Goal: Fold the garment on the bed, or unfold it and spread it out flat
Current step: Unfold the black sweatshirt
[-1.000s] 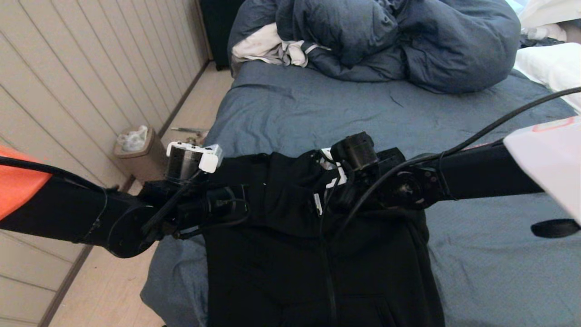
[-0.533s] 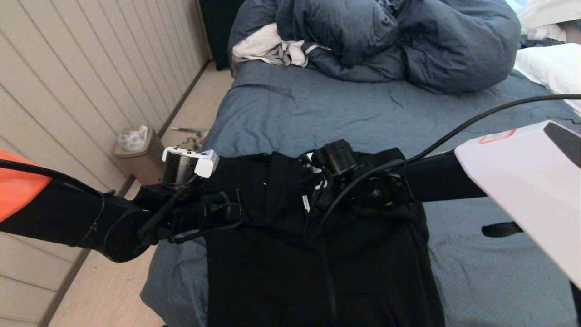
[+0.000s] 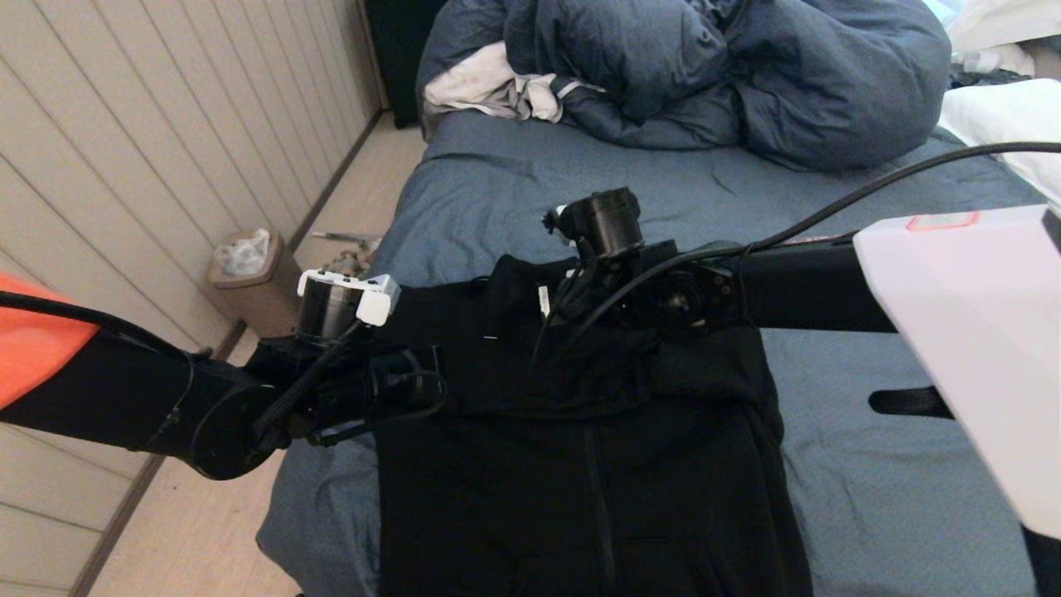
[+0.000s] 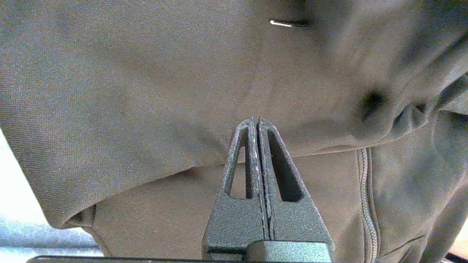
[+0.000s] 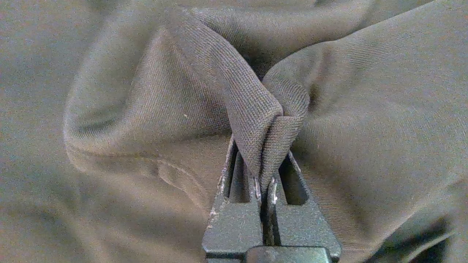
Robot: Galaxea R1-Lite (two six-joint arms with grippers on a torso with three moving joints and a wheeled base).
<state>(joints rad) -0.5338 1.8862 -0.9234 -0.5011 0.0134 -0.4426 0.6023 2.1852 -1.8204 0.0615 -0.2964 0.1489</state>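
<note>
Garment: the plain black zip-front hoodie of thick soft fabric (image 3: 580,448) lies on the near part of the bed, its front zip running toward the camera; its upper part is bunched and partly raised.
Bed: the wide mattress with a wrinkled blue-grey sheet (image 3: 530,191) carries the hoodie at its near left edge.
Right gripper: the right gripper (image 5: 264,182) is clenched on a pinched ridge of the hoodie's cloth, which stands up between its jaws.
Left gripper: the left gripper (image 4: 256,126) is pressed closed with its tips at the edge of a folded layer of the hoodie; whether cloth is caught between them is hard to make out.
Hidden: in the head view both grippers' tips are lost against the black cloth, and the hoodie's lower hem is cut off by the frame.
Change: the right wrist sits higher and farther up the bed than a second ago, with the hoodie's top drawn up with it; the left arm is nearly where it was.
Beyond: a puffy blue-grey duvet (image 3: 729,75) is heaped at the far end, a white and grey cloth (image 3: 489,87) beside it.
</note>
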